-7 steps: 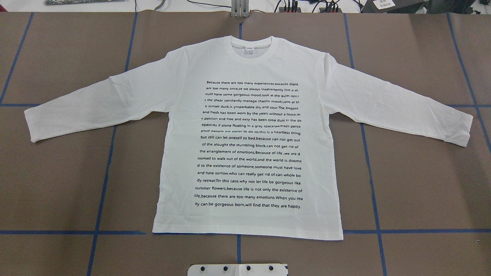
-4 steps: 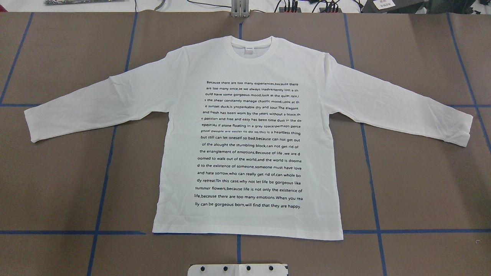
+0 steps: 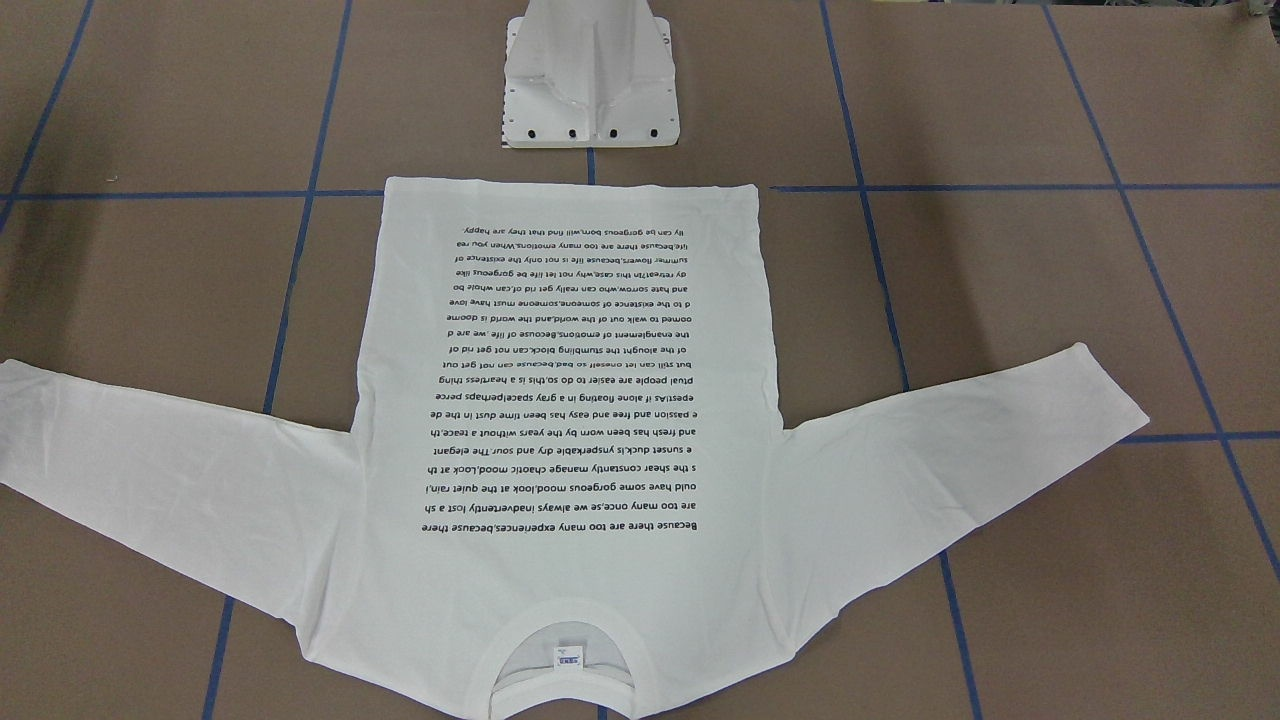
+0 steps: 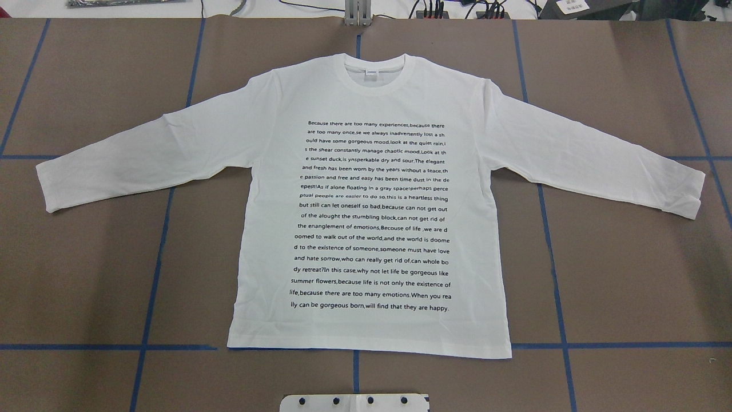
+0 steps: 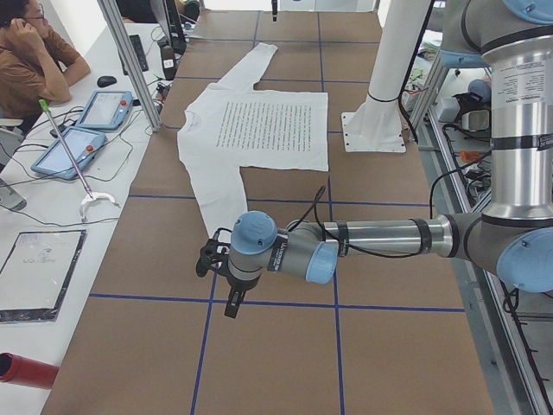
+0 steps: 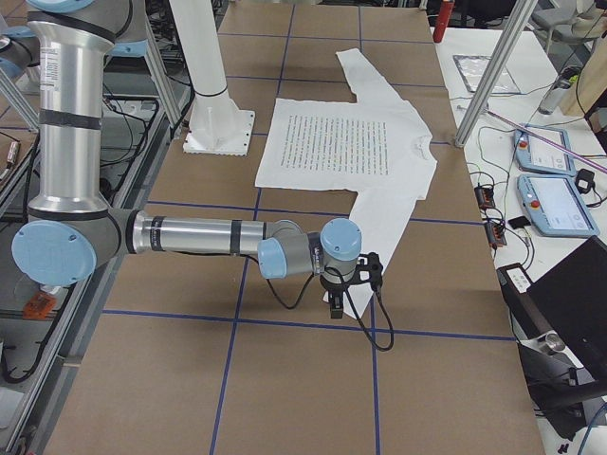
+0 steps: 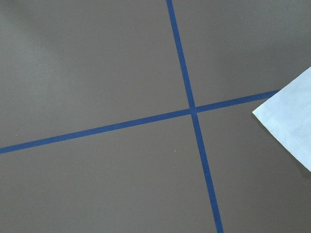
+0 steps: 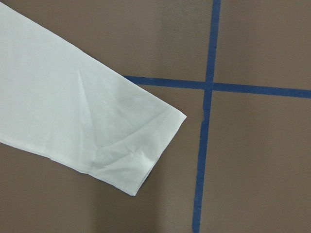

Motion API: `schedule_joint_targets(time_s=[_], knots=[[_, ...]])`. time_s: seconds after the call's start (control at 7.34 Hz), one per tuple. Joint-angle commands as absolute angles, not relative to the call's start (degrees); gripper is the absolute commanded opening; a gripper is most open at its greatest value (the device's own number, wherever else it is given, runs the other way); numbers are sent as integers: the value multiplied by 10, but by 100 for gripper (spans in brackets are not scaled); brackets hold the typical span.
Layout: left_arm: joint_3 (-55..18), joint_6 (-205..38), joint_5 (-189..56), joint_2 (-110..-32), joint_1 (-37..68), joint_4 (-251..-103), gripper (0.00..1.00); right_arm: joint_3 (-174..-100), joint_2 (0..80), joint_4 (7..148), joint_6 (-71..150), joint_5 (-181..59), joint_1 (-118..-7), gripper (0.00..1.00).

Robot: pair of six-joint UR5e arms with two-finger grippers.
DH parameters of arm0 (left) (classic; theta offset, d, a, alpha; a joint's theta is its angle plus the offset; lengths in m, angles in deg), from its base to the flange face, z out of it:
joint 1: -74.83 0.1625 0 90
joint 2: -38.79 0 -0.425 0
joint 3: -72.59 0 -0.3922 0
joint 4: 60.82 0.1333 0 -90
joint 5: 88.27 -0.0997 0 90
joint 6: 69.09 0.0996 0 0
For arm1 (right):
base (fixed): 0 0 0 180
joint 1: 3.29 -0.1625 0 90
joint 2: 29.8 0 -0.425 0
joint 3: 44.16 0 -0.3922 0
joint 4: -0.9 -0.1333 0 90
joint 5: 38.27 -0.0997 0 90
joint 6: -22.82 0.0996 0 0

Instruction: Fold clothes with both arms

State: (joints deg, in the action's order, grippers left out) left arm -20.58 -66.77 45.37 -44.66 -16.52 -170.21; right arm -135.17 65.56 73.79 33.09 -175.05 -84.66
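White T-shirt [image 4: 369, 189] lies flat, words facing up, in the middle of the brown worktop [image 4: 629, 274]. Its collar [image 4: 374, 86] is near the top of the overhead view, and both sleeves spread out to the sides. The left pincer [image 5: 230, 303] hangs low by one cuff, and the right pincer [image 6: 337, 305] hangs by the other. You cannot tell if either pincer is apart or together.

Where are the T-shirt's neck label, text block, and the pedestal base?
neck label [image 4: 371, 72], overhead exterior view, its centre.
text block [image 4: 372, 216], overhead exterior view, middle lines.
pedestal base [image 3: 600, 125], exterior front-facing view, bolted plate.
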Motion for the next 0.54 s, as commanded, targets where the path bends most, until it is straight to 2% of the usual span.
schedule_joint_targets(time_s=[0.0, 0.41], knots=[[-202, -670, 456, -448, -162, -1707, 100, -1287, 646, 646, 364, -1736, -796, 100], [-207, -676, 431, -451, -161, -1713, 100, -1241, 612, 616, 370, -1715, -763, 100]])
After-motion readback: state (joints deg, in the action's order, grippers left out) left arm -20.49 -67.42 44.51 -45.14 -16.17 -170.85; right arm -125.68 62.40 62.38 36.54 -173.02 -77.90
